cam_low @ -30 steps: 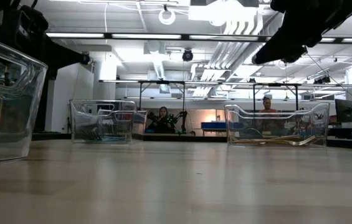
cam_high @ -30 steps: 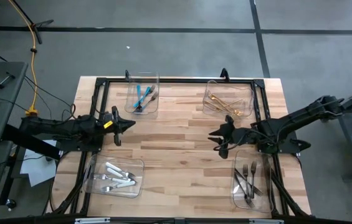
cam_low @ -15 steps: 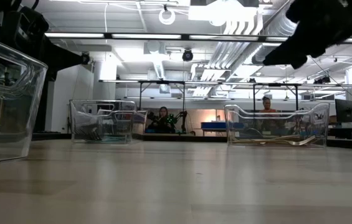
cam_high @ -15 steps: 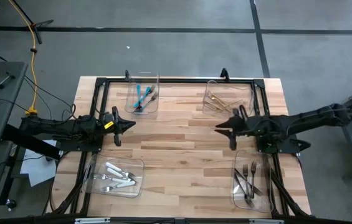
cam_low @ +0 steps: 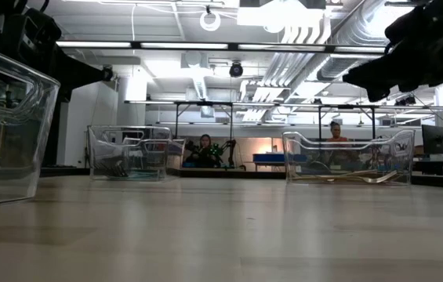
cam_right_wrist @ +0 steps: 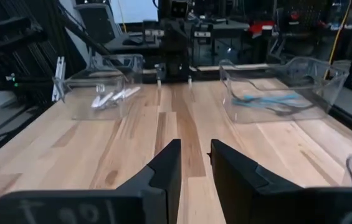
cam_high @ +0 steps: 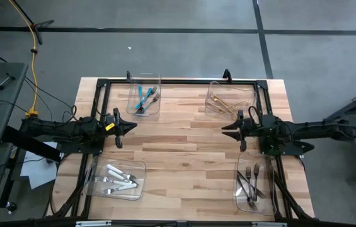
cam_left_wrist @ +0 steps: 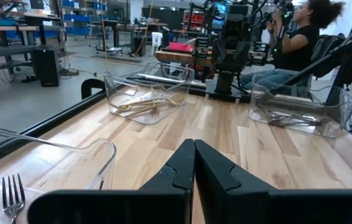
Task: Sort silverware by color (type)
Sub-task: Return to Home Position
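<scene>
High view: the wooden surface (cam_high: 178, 148) carries four clear bins (cam_high: 157, 110), one toward each of its corners, and all the silverware lies inside them. The teal-handled forks (cam_high: 142, 98) fill the bin on the left arm's half of the surface, toward the edge with the two black clamps (cam_high: 227, 74). The gold pieces (cam_high: 228, 104) lie in the bin on the right arm's half, along that same edge. Toward the opposite edge, the white-handled pieces (cam_high: 120, 180) sit in the left-half bin and the dark steel forks (cam_high: 250, 183) in the right-half bin. No utensil lies loose on the bare middle of the surface.

The left gripper (cam_high: 129, 124) hangs over the surface's left edge, pointing inward. Its wrist camera shows its fingers (cam_left_wrist: 179, 171) pressed together with nothing between them. The right gripper (cam_high: 225, 128) hangs over the right half of the surface, facing the left one across the bare middle. Its fingers (cam_right_wrist: 166, 165) stand a narrow gap apart and hold nothing.

From surface height, the right arm (cam_low: 425, 47) shows as a dark shape high above the surface, and two people sit in the room far beyond it.
</scene>
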You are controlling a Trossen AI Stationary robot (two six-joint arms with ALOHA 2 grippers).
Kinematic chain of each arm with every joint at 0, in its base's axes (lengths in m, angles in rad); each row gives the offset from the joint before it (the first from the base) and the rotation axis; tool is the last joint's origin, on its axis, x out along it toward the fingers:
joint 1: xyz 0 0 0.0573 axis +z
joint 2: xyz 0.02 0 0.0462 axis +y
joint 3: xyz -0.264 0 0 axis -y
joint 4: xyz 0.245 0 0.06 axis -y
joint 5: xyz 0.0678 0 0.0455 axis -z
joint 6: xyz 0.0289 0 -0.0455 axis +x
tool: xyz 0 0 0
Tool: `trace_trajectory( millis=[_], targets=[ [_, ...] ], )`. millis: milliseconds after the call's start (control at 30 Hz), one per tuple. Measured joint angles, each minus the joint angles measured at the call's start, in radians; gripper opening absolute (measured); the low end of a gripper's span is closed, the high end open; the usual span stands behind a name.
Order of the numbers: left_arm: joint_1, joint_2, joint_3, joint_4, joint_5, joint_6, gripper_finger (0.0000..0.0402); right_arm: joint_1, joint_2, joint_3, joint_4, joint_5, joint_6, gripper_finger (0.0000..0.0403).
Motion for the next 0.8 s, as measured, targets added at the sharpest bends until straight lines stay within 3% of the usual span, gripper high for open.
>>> trace_trajectory(
  millis=[200, 433, 633, 800],
  targets=[
    [0.0, 0.0, 0.0, 0.0, 0.0, 0.0, 0.0003, -0.041, -0.112, -0.033, -0.095, -0.06, -0.003, 0.0082],
    [0.0, 0.0, 0.0, 0.0, 0.0, 0.0, 0.0003, -0.007, -0.164, -0.066, -0.133, -0.061, 0.016, 0.0082],
    [0.0, 0.0, 0.0, 0.0, 0.0, 0.0, 0.0003, 0.0, -0.162, -0.066, -0.181, 0.148, 0.017, 0.0082],
    [-0.002, -0.001, 0.0, -0.004, 0.0, 0.0, 0.0003, 0.0, -0.162, -0.067, -0.241, 0.197, 0.017, 0.0082]
  ],
)
